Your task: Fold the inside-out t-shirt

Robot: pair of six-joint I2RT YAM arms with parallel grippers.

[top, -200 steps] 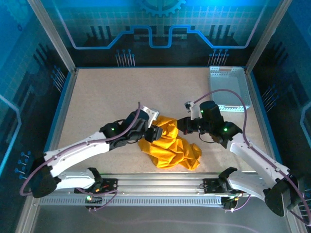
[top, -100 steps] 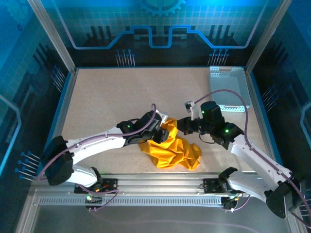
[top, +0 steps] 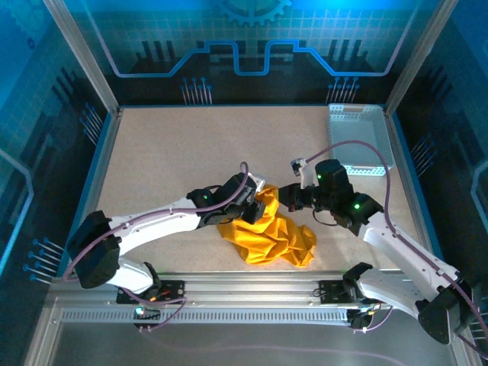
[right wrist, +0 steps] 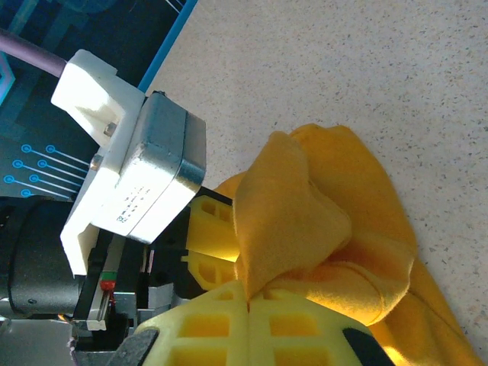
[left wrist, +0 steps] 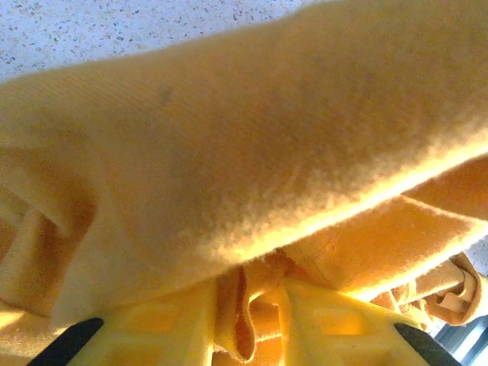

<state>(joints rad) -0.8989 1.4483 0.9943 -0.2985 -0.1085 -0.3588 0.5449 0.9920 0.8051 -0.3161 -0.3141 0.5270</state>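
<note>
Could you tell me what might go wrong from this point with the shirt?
The left gripper and right gripper sit close together at one bunch of the t-shirt, so they could bump. The t-shirt is a crumpled heap, so either grip may catch several layers. Just a thin fold sits in the left gripper, so it might slip out.

Both arms reach inward to the top edge of the inside-out t-shirt [top: 268, 235], the left arm [top: 152, 225] from its left and the right arm [top: 396, 244] from its right. The left fingers [left wrist: 171, 332] stand narrowly apart with a fold between them. The right fingers [right wrist: 206, 328] are pressed together, pinching a fold.
</note>
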